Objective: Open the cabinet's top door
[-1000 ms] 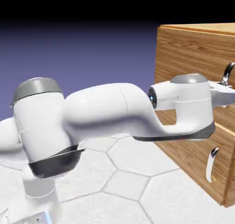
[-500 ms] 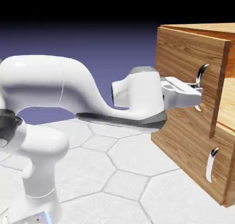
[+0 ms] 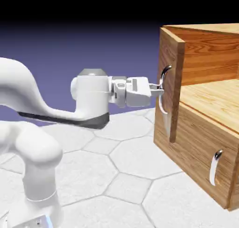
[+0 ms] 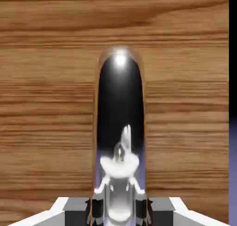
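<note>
Two stacked front panels belong to the large boxy cabinet of warm brown wood grain (image 3: 205, 49), which fills the right side of the exterior view, and only the upper one stands away from the body. That top door, a tall wood-grain panel (image 3: 169, 82), shows nearly edge-on just right of the frame's centre, swung well out so the cavity behind it is exposed. The white arm's two-finger gripper (image 3: 158, 88) reaches in level from the left and is clamped tight on the door's curved silver bar handle (image 3: 163, 89); that grip looks placed so a pull carries straight into the door's swing. In the hand view the same handle (image 4: 120, 128) rises as a dark, shiny arch from bottom centre between the grey fingertips (image 4: 95, 206), with wood grain filling the frame behind it. Inside the opened upper compartment, only a bare pale wooden shelf (image 3: 210, 98) and brown inner walls show; nothing appears to be stored there. Below, the lower panel with its shorter silver handle (image 3: 215, 166) sits flush, so its contents cannot be told. Judged from this, the opening is only partly done.
</note>
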{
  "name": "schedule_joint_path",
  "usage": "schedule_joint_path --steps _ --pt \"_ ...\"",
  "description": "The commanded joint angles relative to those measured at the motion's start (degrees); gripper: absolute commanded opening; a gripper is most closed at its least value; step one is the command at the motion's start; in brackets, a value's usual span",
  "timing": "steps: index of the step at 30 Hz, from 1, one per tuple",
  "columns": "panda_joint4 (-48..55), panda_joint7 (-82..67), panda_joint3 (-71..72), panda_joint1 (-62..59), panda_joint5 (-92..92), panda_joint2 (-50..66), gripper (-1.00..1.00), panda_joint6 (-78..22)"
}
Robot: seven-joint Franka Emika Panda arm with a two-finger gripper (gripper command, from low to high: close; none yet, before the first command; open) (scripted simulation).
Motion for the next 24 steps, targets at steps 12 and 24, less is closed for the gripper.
schedule_joint_path --steps 12,24 --pt "-9.67 -9.64 23.10 -1.38 30.02 -12.96 -1.00 -13.94" --pt "-7.91 -11.92 47.98 4.87 57.63 -12.64 -1.00 -32.34"
